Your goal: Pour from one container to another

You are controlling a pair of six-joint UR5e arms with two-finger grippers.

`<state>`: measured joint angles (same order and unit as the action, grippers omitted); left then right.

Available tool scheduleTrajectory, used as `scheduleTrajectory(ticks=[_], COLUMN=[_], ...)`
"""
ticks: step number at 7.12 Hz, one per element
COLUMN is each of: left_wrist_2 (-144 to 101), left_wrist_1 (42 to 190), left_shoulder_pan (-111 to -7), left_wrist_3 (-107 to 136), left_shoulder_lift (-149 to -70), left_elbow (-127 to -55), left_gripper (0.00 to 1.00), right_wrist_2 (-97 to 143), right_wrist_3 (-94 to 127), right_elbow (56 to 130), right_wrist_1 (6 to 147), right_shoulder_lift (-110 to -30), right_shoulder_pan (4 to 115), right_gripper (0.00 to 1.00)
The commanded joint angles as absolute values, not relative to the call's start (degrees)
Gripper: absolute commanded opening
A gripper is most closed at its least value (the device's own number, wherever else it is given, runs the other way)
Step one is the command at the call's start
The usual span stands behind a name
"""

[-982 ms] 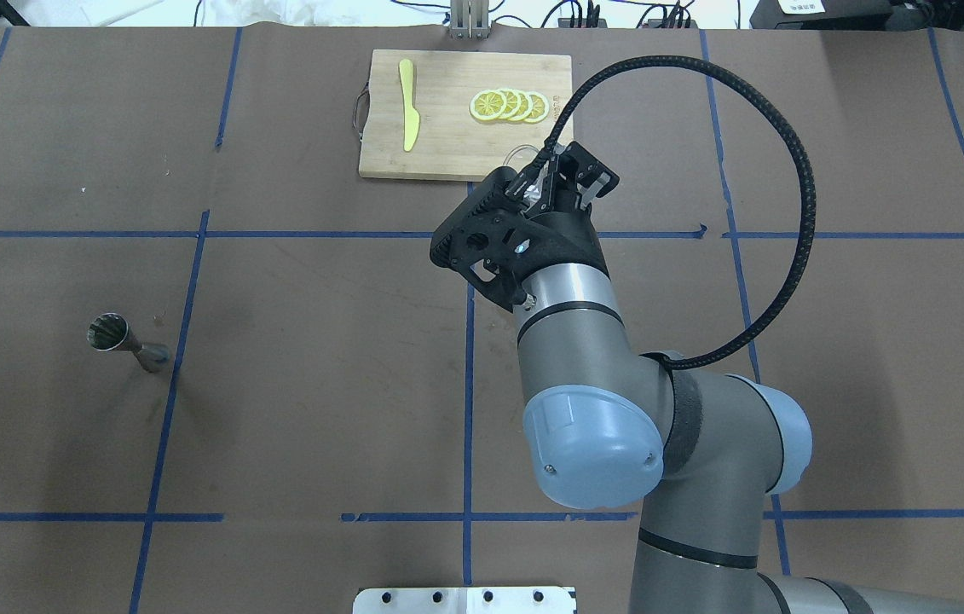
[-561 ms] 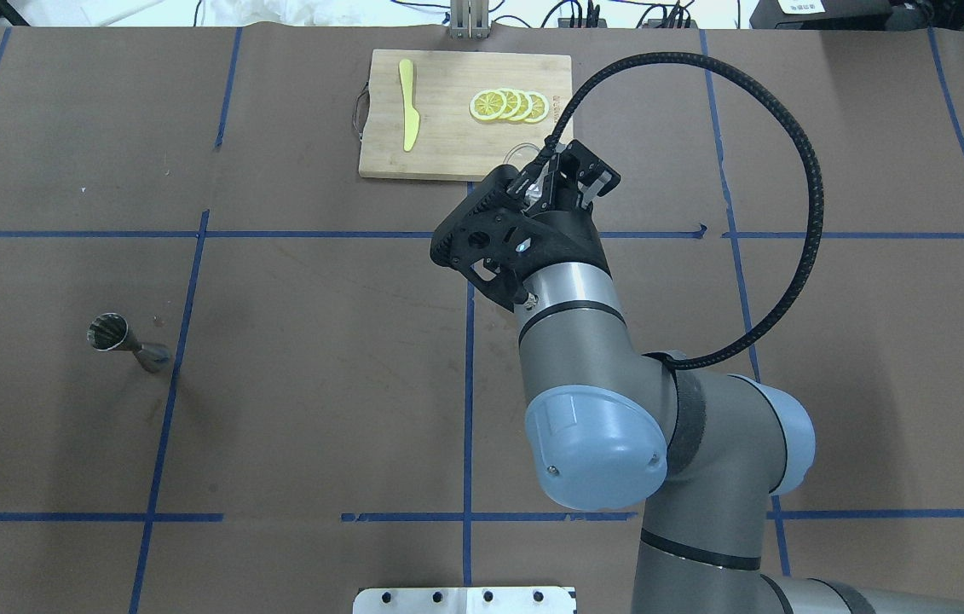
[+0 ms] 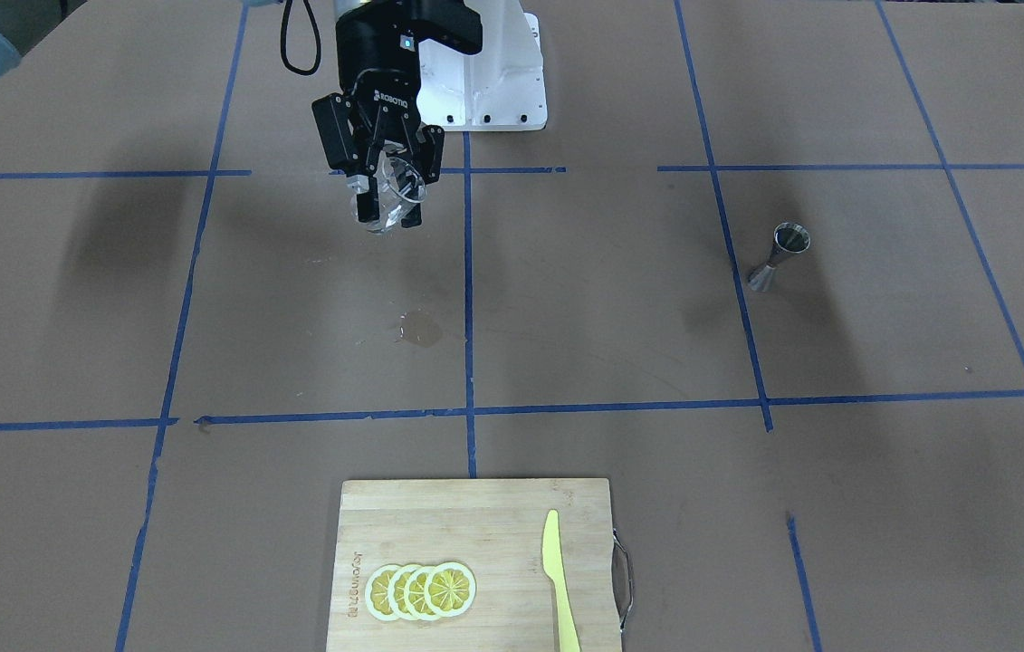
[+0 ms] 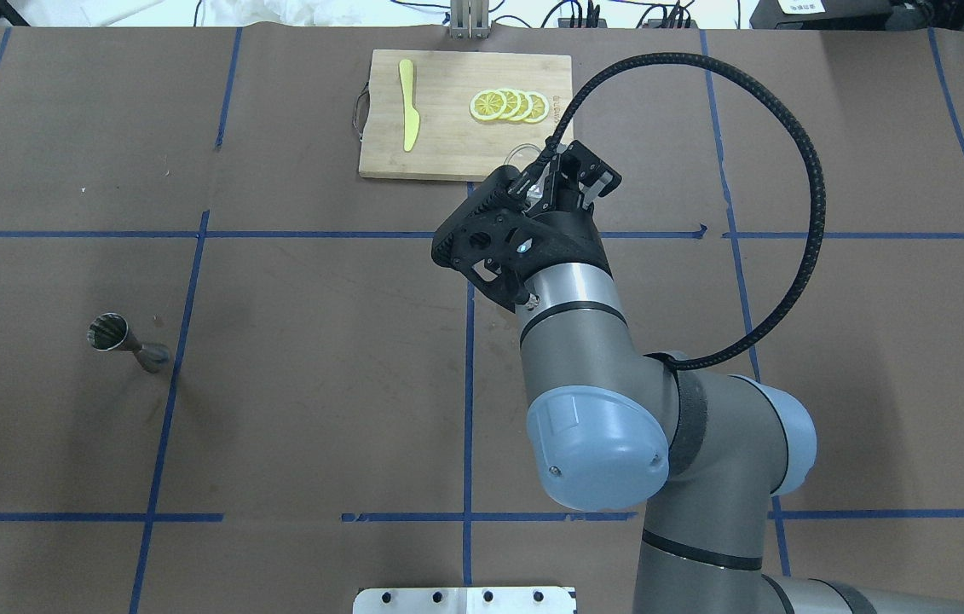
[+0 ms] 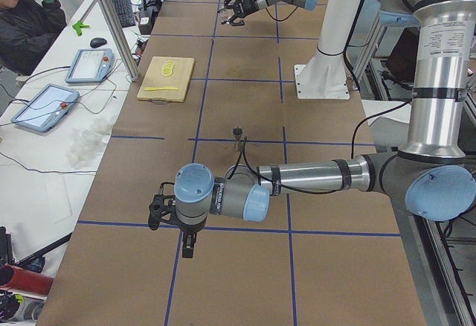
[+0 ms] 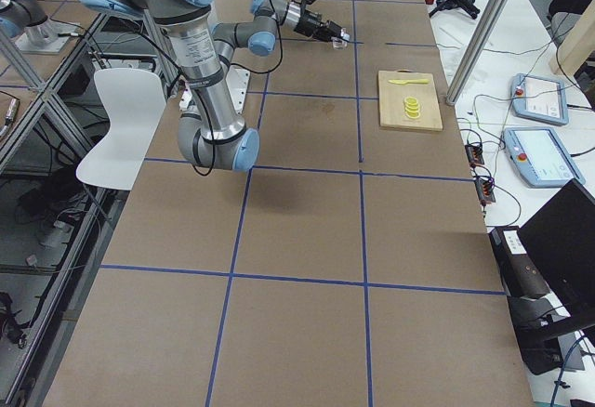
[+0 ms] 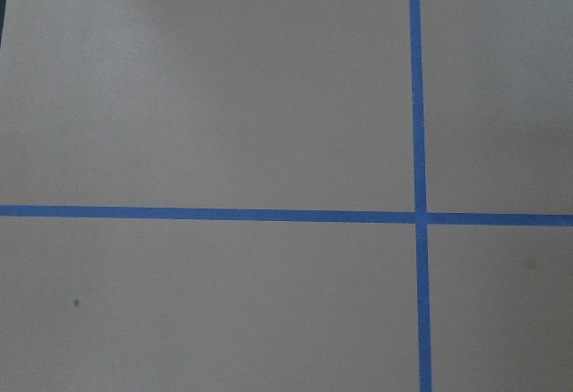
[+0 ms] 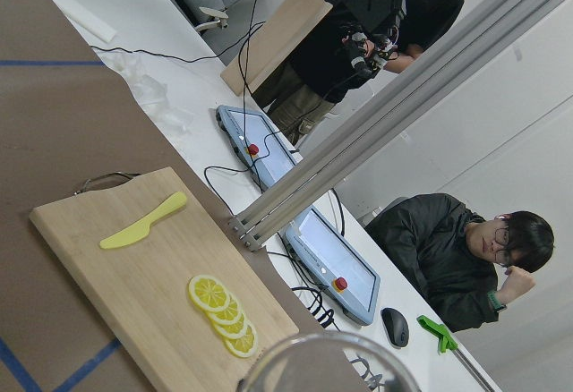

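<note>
The small clear glass cup [image 3: 395, 188] hangs well above the table, and my right gripper [image 3: 389, 208] is shut on it. The overhead view shows that gripper [image 4: 556, 170] near the cutting board's front edge, with the cup's rim [image 4: 519, 154] poking out at its left. That rim [image 8: 327, 365] fills the bottom of the right wrist view. The cup looks tilted. The silver hourglass jigger [image 4: 129, 342] stands upright far off on the left half of the table [image 3: 779, 258]. My left gripper [image 5: 158, 212] shows only in the exterior left view, over the table, so I cannot tell its state.
A bamboo cutting board [image 4: 447, 145] at the table's far middle carries lemon slices [image 4: 509, 105] and a yellow knife [image 4: 407, 102]. A small wet spot [image 3: 421, 328] marks the brown paper. Blue tape lines grid the table. People sit beyond the far edge [image 8: 448, 249].
The right arm has crept very slightly; the glass cup stays gripped in nearly the same spot. The jigger has not moved.
</note>
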<state>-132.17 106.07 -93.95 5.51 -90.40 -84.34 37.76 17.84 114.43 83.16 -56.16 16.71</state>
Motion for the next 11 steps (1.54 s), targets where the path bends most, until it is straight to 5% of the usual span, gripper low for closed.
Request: scheduleTrajectory(ticks=[1,11], left_wrist_2=[-132.19,-132.19], left_wrist_1=[106.26,106.26], left_shoulder_pan=[-93.87,-93.87], left_wrist_3=[5.45,5.19], left_shoulder_lift=[-90.44,-90.44], left_elbow=[-84.29,-84.64], left_gripper=[1.00,1.00], right_wrist_2=[38.05,38.58], right_wrist_3=[17.84,54.64], right_elbow=[114.35,113.91], right_wrist_1=[74.59,66.75], right_shoulder_lift=[-60.79,-81.70], right_shoulder_pan=[16.79,17.05], right_gripper=[0.00,0.00])
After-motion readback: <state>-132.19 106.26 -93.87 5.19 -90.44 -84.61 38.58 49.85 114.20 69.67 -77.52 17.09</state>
